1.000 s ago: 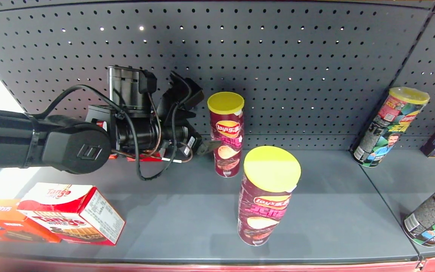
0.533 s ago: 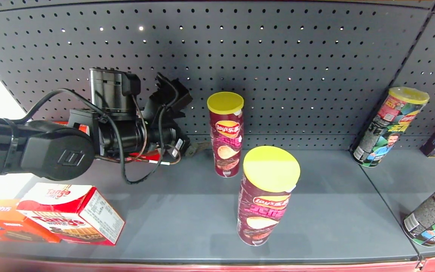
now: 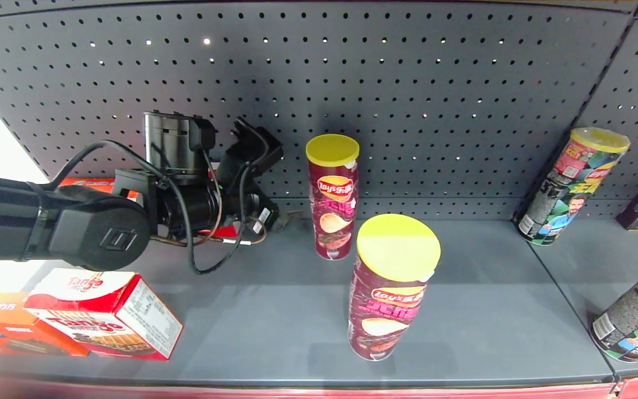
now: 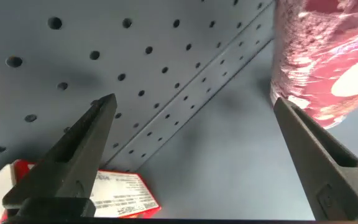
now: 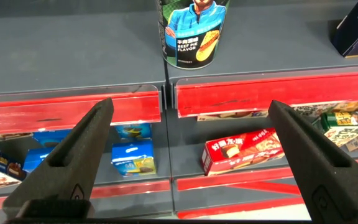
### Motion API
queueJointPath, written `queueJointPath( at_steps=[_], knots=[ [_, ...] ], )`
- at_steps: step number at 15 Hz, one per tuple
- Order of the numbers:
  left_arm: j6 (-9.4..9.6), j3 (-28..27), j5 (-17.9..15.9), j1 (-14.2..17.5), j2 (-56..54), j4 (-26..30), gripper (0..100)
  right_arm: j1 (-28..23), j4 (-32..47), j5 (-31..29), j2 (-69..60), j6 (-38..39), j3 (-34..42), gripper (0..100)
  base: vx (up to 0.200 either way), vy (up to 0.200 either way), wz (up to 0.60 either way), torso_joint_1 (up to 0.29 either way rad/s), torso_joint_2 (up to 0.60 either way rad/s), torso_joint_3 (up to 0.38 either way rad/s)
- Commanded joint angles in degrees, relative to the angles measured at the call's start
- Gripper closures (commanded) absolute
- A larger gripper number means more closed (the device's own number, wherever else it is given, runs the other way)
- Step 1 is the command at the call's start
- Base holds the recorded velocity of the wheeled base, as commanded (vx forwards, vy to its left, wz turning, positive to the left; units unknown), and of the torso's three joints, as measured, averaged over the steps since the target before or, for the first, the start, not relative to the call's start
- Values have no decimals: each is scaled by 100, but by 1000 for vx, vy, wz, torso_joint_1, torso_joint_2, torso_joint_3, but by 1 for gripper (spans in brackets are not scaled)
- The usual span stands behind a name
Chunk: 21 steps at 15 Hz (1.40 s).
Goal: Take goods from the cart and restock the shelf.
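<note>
While upright, rear can glossy, cylindrical

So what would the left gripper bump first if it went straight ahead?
Probably the rear can, with one finger; the open left gripper aims partly past it at the pegboard. Depth is unclear.

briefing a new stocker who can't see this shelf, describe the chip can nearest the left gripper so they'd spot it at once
On the grey shelf, near the middle, two maroon chip cans with yellow lids stand upright. It is the rear can, close to the pegboard and just beside the left gripper; the front can stands nearer the shelf's front edge.
</note>
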Motion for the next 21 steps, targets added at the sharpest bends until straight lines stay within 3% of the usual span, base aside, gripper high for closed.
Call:
queueJointPath(
  at_steps=[1, 5, 21],
  knots=[
    [-4, -22, 183, -134, 148, -43, 0, 1, -1, -2, 5, -1, 0, 0, 0, 0, 0, 0, 0, 0],
    [-4, -4, 508, -293, 236, -210, 0, 1, -1, -2, 5, -1, 0, 0, 0, 0, 0, 0, 0, 0],
    [-135, 189, 535, -671, 306, -228, 0, 1, -1, -2, 5, -1, 0, 0, 0, 0, 0, 0, 0, 0]
  ],
)
